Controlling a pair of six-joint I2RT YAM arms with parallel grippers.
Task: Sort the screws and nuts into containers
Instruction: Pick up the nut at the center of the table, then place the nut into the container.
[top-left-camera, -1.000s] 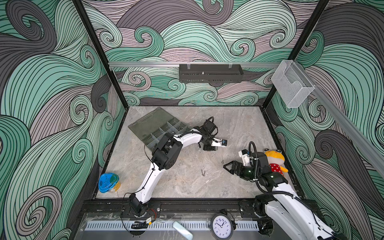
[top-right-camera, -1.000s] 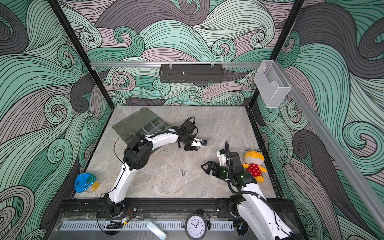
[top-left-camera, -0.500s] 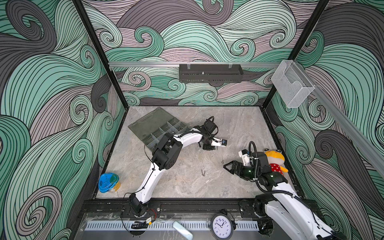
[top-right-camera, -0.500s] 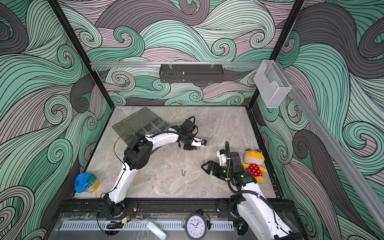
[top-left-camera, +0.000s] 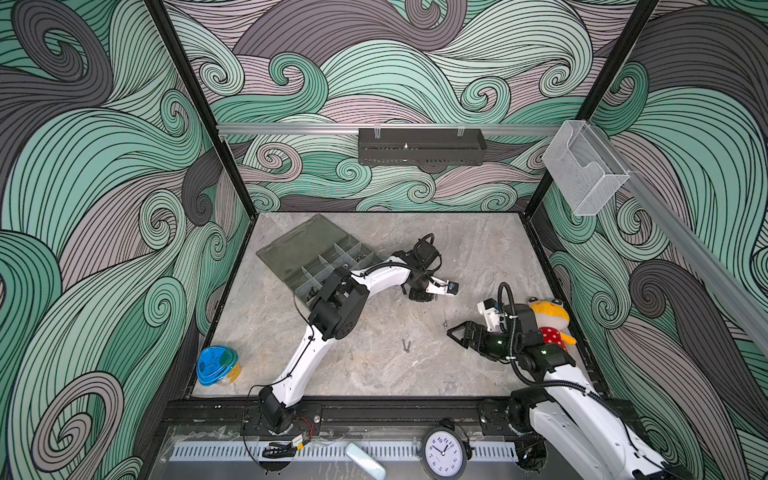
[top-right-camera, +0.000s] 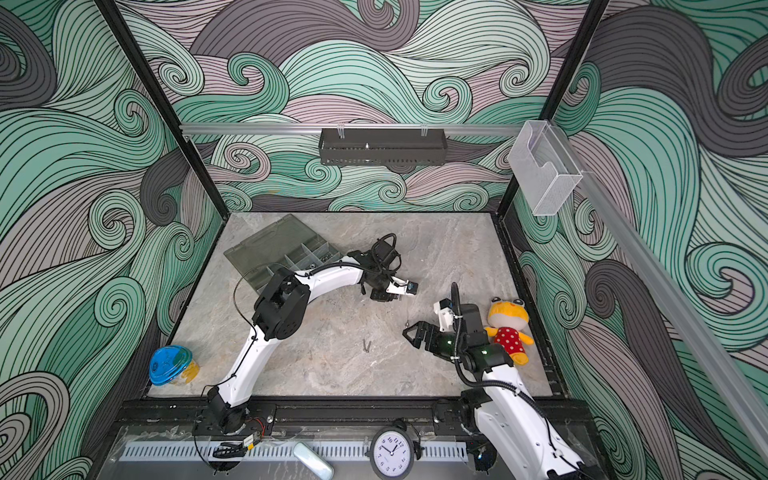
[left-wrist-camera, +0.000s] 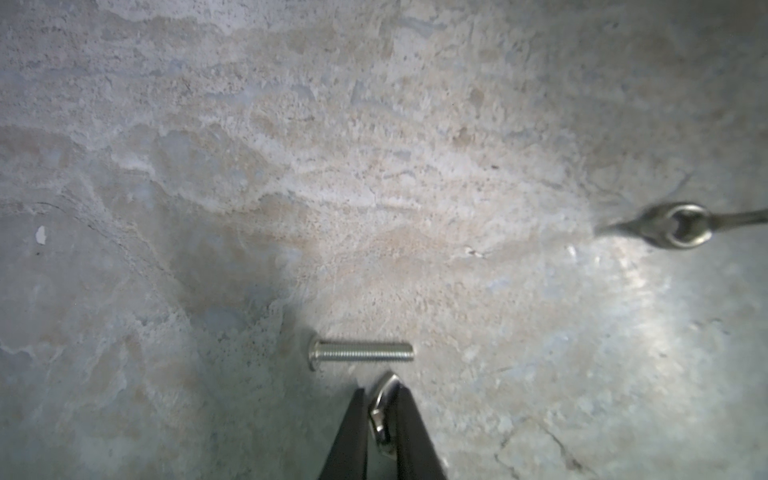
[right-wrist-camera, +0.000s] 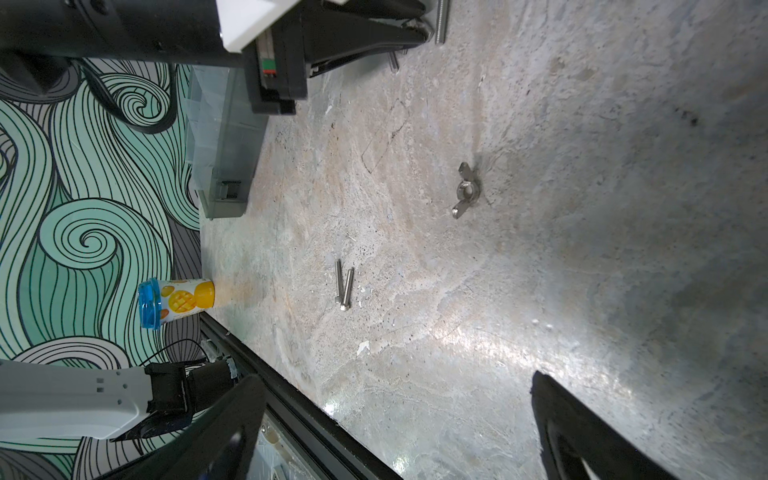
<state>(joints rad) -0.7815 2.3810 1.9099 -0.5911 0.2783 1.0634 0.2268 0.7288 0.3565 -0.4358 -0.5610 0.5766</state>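
Silver nut clenched in our left end effector, right end effector released; we see screws, a wing nut unsorted.

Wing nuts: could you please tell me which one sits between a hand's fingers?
The wing nut pinched in the left hand, beside a screw; the other nut lies free on the table.

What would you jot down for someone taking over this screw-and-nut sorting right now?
Left pincer: shut on a wing nut, down at the table.
Right pincer: open, empty, facing a second wing nut.
Loose: a screw beside the left pincer, two screws mid-table.
Done: some pieces already lie in the open box.
To do: box the held nut, then the other nut and the loose screws.
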